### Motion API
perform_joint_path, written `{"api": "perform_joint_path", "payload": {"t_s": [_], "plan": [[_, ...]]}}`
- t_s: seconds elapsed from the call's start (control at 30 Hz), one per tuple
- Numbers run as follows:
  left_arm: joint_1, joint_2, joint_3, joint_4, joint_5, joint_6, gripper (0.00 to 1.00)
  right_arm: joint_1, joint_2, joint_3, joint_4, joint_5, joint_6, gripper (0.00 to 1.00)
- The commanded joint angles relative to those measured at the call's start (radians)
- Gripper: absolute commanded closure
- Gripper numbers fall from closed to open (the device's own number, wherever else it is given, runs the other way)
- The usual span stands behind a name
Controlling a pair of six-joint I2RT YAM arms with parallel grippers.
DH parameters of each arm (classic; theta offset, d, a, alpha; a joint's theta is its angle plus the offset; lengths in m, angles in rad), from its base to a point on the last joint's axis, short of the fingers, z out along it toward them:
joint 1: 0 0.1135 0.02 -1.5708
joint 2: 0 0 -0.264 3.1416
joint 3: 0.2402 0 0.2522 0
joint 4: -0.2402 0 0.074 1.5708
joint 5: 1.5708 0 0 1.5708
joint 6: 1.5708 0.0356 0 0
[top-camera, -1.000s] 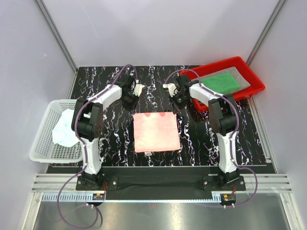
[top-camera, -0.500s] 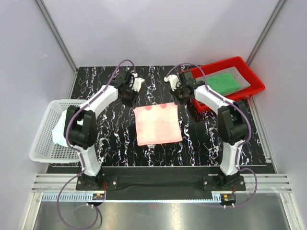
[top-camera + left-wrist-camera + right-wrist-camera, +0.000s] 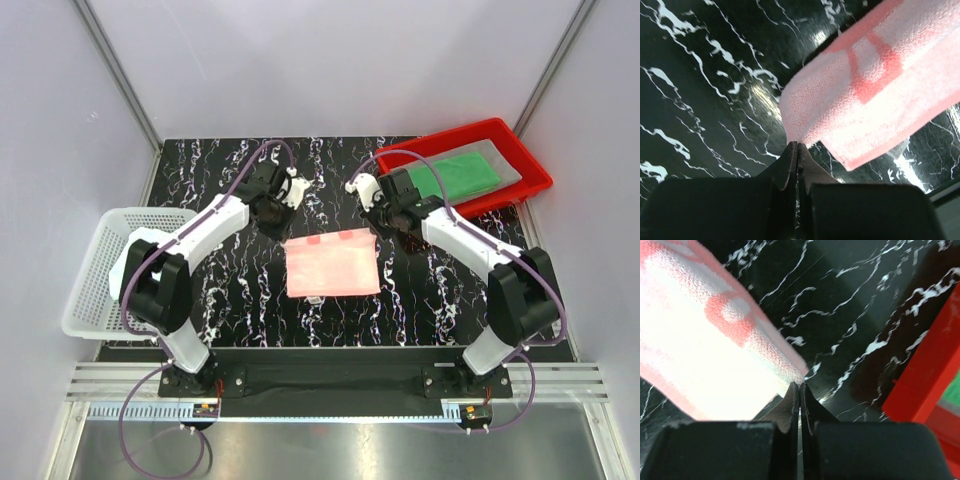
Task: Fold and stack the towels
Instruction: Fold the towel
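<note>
A pink towel (image 3: 332,264) lies mid-worktop (image 3: 420,300), its far edge lifted. The left claw (image 3: 798,146) pinches its far-left corner, the right claw (image 3: 800,386) its far-right corner. A green towel (image 3: 460,172) rests in the red tray (image 3: 530,180).

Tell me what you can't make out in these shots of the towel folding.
- White basket, top view: the left arm covers part of its inside, so the white cloth in it is only partly seen.
- Grey towel in the red tray: the green towel covers most of it.
- Pink towel, both wrist views: cut off by the frame edges, glare washes out its weave.
</note>
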Motion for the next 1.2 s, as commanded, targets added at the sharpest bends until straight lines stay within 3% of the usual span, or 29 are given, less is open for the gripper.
{"api": "perform_joint_path", "payload": {"t_s": [0.0, 0.37, 0.73, 0.9, 0.97, 1.0, 1.03, 1.07, 1.17], "plan": [[-0.029, -0.084, -0.038, -0.018, -0.048, -0.032, 1.0, 0.038, -0.061, -0.057, -0.022, 0.06, 0.042, 1.0], [-0.111, -0.184, -0.216, -0.038, -0.031, -0.121, 1.0, 0.094, -0.131, -0.209, -0.065, 0.044, 0.18, 1.0], [-0.175, -0.218, -0.288, -0.053, 0.018, -0.189, 1.0, 0.124, -0.141, -0.227, -0.153, 0.014, 0.213, 0.98], [-0.22, -0.176, -0.288, -0.07, 0.073, -0.204, 1.0, 0.158, -0.148, -0.214, -0.217, -0.04, 0.2, 0.84], [-0.233, -0.178, -0.285, -0.088, 0.101, -0.212, 0.92, 0.158, -0.162, -0.183, -0.251, -0.031, 0.211, 0.79], [-0.238, -0.178, -0.282, -0.098, 0.102, -0.215, 0.86, 0.157, -0.165, -0.172, -0.266, -0.025, 0.21, 0.63], [-0.241, -0.187, -0.279, -0.102, 0.102, -0.219, 0.74, 0.157, -0.17, -0.16, -0.282, -0.022, 0.21, 0.55], [-0.241, -0.196, -0.277, -0.104, 0.105, -0.221, 0.72, 0.157, -0.173, -0.134, -0.307, -0.022, 0.213, 0.5], [-0.241, -0.222, -0.265, -0.081, 0.019, -0.259, 0.67, 0.157, -0.167, -0.085, -0.315, 0.001, 0.269, 0.5]]}}
